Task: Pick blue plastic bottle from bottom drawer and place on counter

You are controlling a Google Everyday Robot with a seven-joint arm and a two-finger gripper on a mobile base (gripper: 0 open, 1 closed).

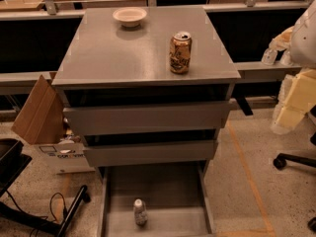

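Plastic, thin-walled and faintly bluish, is what the blue plastic bottle (140, 212) looks to be made of, so I judge it light, smooth and rather slippery, with a body that would dent under a hard squeeze instead of cracking. It stands upright on the flat floor of the bottom drawer (170, 191), which is pulled out below the two closed drawer fronts; the bottle sits toward the front of the drawer and a little left of its middle, apart from both side walls. Whether it holds water I cannot tell, so its weight is uncertain. The best hold seems to be around the middle of the body, at the pale label, where the surface is less slick and the wall is straight. The white cap is narrower and a poorer hold, and a grip too near the base could tip it. A moderate squeeze should be enough. The end effector (292, 113) appears as a pale blocky form at the right edge of the view, well apart from the bottle, and it is open. On the table (123, 53), the grey cabinet's top, bare surface lies left of the soda can (180, 52) and in front of the bowl (130, 17).
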